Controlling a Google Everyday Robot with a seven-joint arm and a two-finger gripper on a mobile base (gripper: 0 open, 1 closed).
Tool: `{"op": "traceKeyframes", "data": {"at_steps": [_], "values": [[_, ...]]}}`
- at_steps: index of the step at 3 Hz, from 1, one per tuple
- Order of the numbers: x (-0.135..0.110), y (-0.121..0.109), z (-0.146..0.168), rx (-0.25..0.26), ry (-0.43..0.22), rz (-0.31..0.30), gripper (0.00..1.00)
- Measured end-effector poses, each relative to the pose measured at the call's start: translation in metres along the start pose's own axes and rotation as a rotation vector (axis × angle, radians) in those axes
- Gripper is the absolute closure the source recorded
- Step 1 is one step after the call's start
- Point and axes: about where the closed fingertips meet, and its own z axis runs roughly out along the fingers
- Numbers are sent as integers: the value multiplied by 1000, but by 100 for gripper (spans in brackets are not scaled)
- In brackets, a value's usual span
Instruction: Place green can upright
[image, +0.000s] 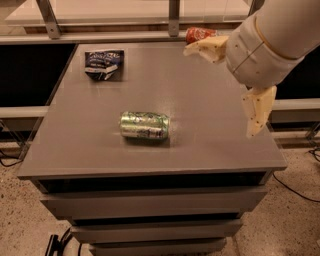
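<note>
The green can (144, 125) lies sideways at the table's (75, 150) centre; the gripper (220, 92), fingers (258, 107) apparently spread apart, hovers at two o'clock.

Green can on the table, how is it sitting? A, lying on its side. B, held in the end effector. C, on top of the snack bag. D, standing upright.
A: the green can lies on its side on the table, and the open end effector hovers empty off to its right.

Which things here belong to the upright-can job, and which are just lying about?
Job: green can, on its side on the table; gripper, open, over the table's right side.
Lying about: orange-red can, far edge; dark blue snack bag, far left.
</note>
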Motion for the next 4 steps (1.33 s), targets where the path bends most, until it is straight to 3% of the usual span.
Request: {"op": "traceKeyframes", "data": {"at_steps": [1, 2, 3, 4], "values": [[-11, 8, 22, -75, -7, -244, 0], [-12, 7, 19, -72, -4, -338, 0], [-13, 7, 19, -71, -4, -339, 0], [-18, 3, 20, -70, 11, -446, 0]]}}
